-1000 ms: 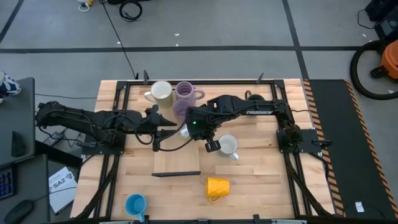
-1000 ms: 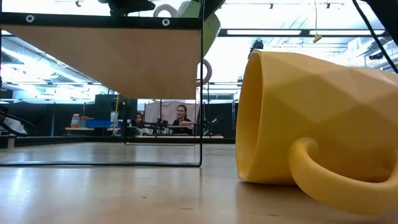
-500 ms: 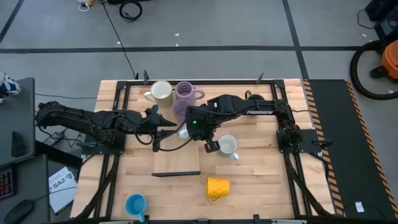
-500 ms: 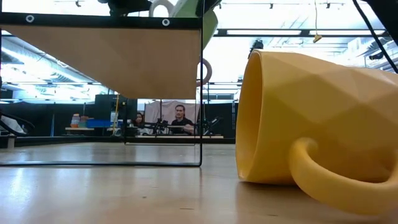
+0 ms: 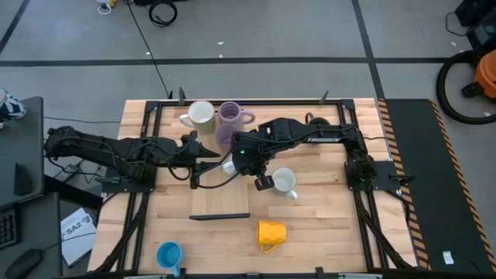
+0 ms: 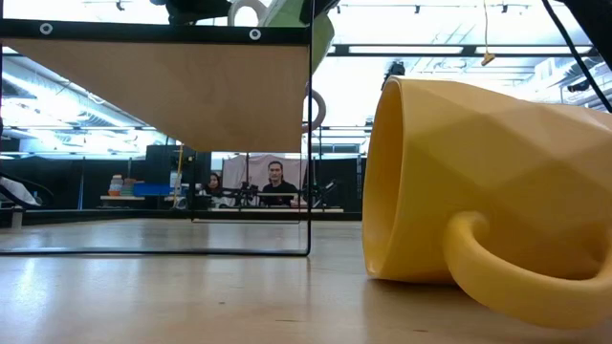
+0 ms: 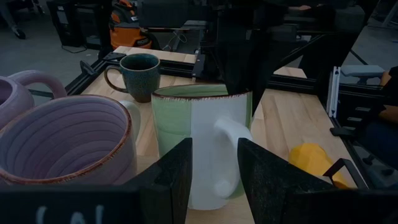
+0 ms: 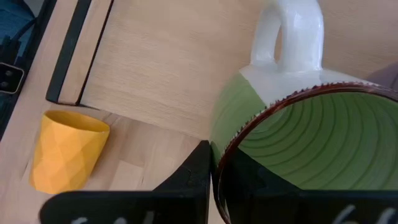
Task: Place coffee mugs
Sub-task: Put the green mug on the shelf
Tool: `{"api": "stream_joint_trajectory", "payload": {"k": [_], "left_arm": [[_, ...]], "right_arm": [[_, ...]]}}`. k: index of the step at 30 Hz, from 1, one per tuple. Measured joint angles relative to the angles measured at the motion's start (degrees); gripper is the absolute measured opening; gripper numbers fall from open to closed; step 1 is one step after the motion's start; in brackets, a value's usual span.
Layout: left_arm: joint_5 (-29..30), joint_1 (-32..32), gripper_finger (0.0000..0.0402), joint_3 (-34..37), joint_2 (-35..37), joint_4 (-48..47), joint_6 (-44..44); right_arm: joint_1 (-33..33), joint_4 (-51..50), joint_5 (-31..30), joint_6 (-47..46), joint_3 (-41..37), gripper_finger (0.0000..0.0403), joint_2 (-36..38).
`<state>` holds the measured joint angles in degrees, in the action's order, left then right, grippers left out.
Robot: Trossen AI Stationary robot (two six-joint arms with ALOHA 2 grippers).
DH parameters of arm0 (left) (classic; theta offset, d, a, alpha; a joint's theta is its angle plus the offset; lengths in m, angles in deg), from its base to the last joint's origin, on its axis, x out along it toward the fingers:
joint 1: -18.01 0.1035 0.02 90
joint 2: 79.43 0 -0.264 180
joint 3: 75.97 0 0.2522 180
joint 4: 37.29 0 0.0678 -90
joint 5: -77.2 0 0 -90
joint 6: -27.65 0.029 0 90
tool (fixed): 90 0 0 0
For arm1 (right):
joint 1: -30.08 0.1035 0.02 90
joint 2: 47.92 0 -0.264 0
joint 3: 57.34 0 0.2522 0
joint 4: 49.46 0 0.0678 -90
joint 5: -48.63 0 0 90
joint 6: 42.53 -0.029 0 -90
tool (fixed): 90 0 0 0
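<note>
A light green mug (image 8: 233, 112) with a white handle side (image 7: 214, 155) and a brown rim sits over the raised wooden shelf (image 5: 221, 198) at the table's middle. My right gripper (image 8: 214, 177) is shut on its rim. My left gripper (image 7: 214, 149) is level and open right in front of the mug's handle (image 7: 233, 134), one finger on each side; I cannot tell whether it touches. The fingers hide the mug's base, so I cannot tell whether it rests on anything. The low view shows the mug (image 6: 323, 48) at the shelf's right corner. My right gripper holds the green mug by its brown rim (image 8: 217, 146), about a quarter turn from the handle. One finger is inside the mug and one is outside against the wall. The fingers come steeply from above. The mug's mouth faces up; its base is hidden.
Two lavender mugs (image 5: 231, 114) (image 7: 62, 137) and a white mug (image 5: 201, 115) stand at the far side, beside a dark mug (image 7: 140, 74). Another white mug (image 5: 284, 182) is right of the shelf. A yellow mug (image 6: 478, 182) lies on its side near the front. A blue mug (image 5: 169, 254) stands front left.
</note>
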<state>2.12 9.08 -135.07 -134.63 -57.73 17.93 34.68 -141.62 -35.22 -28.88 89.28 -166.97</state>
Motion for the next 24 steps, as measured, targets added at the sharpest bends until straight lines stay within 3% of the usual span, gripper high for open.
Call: {"api": "stream_joint_trajectory", "payload": {"k": [16,24], "left_arm": [[-1.41,-3.00,0.0134,-0.04,-3.02,0.81,0.01],[3.38,-3.26,0.0134,-0.02,-5.82,4.01,-0.01]], "right_arm": [[0.00,0.52,0.00,0.02,0.00,0.0036,0.04],[-0.02,0.84,-0.04,-0.02,0.00,0.0035,0.07]]}}
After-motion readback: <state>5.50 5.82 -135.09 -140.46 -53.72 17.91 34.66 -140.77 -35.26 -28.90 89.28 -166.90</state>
